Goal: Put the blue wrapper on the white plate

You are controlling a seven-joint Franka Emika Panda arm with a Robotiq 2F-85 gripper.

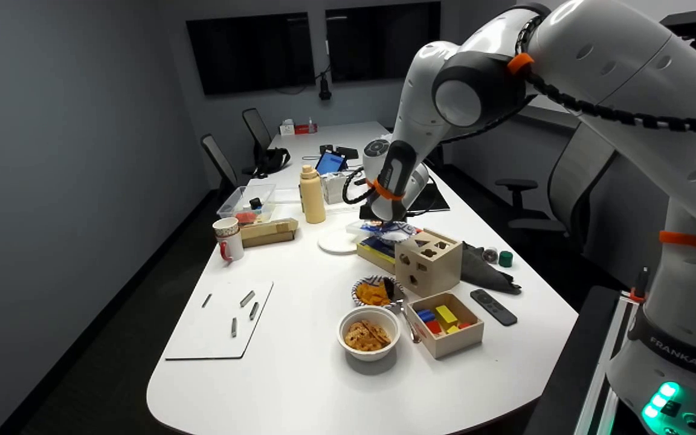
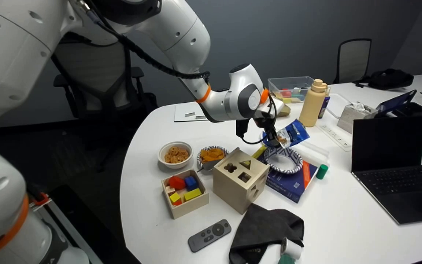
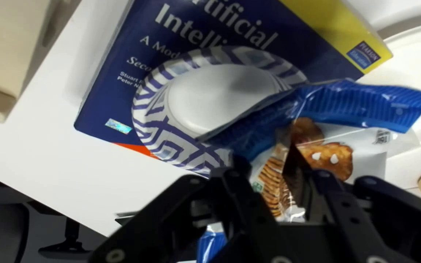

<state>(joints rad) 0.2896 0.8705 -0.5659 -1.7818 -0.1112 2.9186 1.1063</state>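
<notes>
The blue wrapper [image 3: 323, 109] is pinched in the pincer [image 3: 272, 170], drawn nearly together on it, presumably to carry it past the patterned bowl [image 3: 225, 95] resting on a book [image 3: 291, 47] just below; the white plate [image 1: 335, 241] lies lower, off to one side, likely to receive it.

Arm [image 1: 644, 66]: glossy white, rounded segments, oval recesses, black joint collars [image 1: 470, 67]. Claw [image 3: 270, 179]: black; jointed fingers [image 3: 250, 201], round pale-rimmed screw heads [image 3: 115, 255]. Above the claw: orange strap [image 1: 387, 191]; round grey button pad [image 1: 376, 147]. Well back from the claw: segmented black cable [image 1: 632, 119] along the arm, orange band [image 1: 520, 63] around it. Farthest from the claw: white base [image 1: 632, 377], dark ring [image 1: 674, 350] lettered "FRANKA EMIK"; three green lights [image 1: 659, 400] glow.
</notes>
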